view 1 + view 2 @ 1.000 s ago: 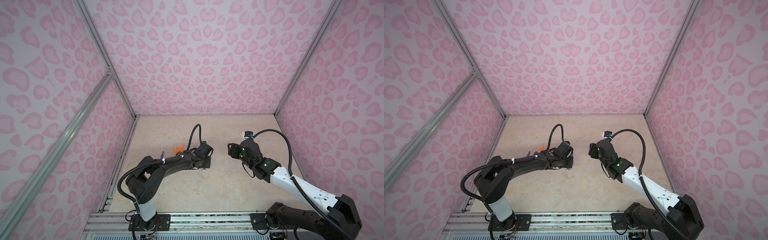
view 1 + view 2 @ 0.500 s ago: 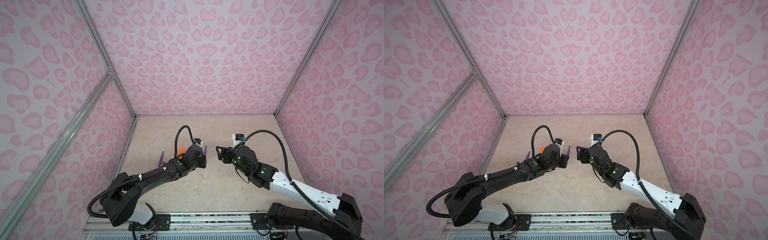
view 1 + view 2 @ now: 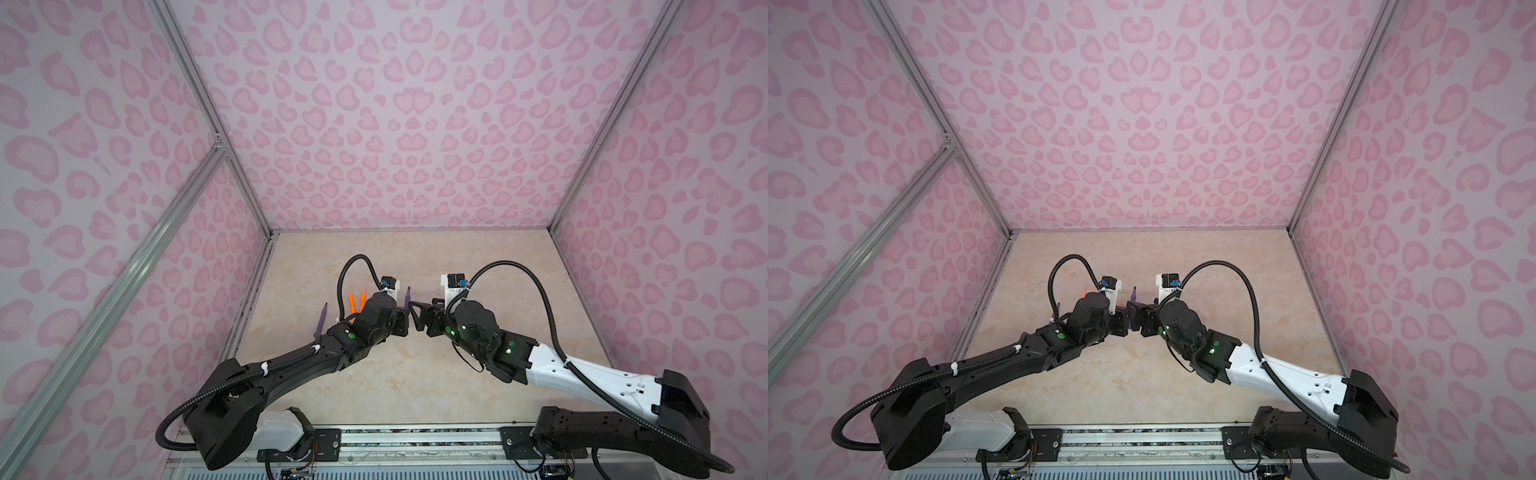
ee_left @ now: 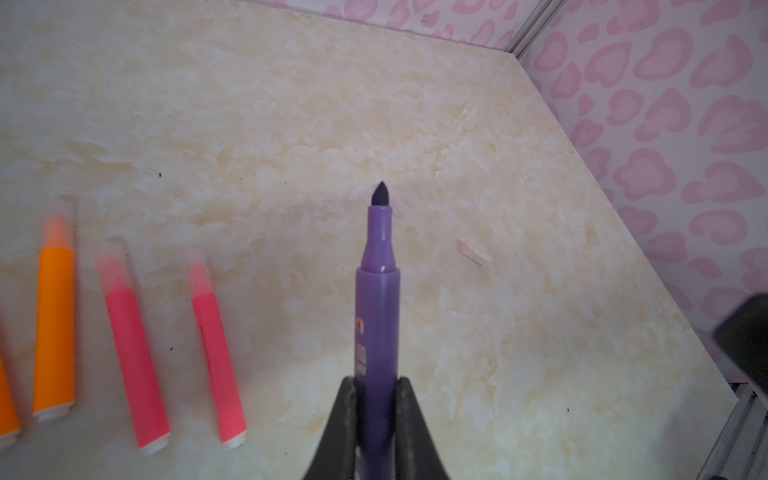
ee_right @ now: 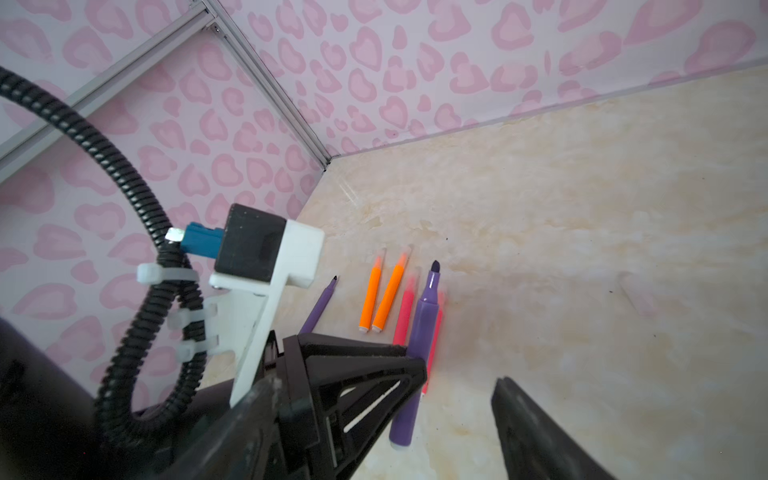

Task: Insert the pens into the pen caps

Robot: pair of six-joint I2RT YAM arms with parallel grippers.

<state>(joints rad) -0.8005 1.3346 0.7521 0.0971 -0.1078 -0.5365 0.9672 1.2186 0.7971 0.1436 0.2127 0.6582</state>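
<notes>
Ahead of left gripper (image 4: 376, 386) fingers: bare table (image 4: 291, 124) past held pen (image 4: 376, 299) tip | one flank: pen row (image 4: 133, 353) lying close | other flank: cap (image 4: 476, 252), then right gripper (image 3: 414, 316) | right jaws' gap: left fingertips and held pen still beyond it, free strip beside one finger (image 5: 536, 424)

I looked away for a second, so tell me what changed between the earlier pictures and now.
The right gripper, open, moved left to just beside the left gripper. The left gripper rose and turned, so the purple pen it grips now shows. The orange pens and second purple pen lie unmoved on the table.
</notes>
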